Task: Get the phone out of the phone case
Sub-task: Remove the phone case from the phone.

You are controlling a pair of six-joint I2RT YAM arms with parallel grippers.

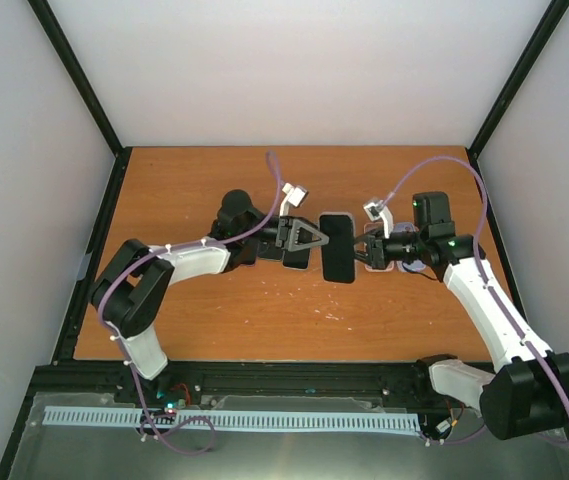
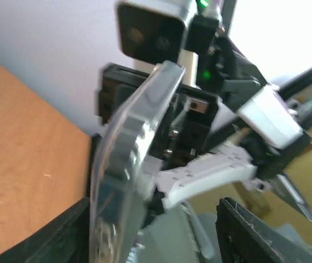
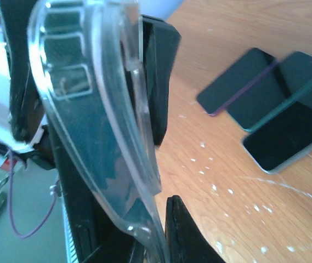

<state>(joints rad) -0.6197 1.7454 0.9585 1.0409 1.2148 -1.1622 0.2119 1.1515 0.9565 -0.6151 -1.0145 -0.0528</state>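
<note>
A clear, flexible plastic phone case (image 3: 140, 129) is held in the air above the middle of the orange-brown wooden table (image 1: 214, 320), between the two arms. The case is not the only container in sight, and a slim black phone (image 1: 339, 250) is seated in it. From above, the phone's dark face fills the case from end to end. In the right wrist view, its dark back shows through the transparent shell.

The right gripper (image 1: 369, 246) reaches in from the right. Its black fingers (image 3: 179, 233) are drawn in on one long side of the case, whose clear rim passes between them.

The left gripper (image 1: 309, 238) meets the case from the opposite side. In the left wrist view its two dark fingers (image 2: 257, 235) stand wide apart. The case is seen edge-on and tilted between them, close to one finger and clear of the other, so this gripper is spread rather than clamped.

Three other dark, flat phones lie face up on the table under the left arm, packed close together:
- one with a purple edge (image 3: 237, 82)
- one with a teal edge (image 3: 281, 87)
- one with a pale edge (image 3: 294, 137)

White flecks dot the wood near them.
</note>
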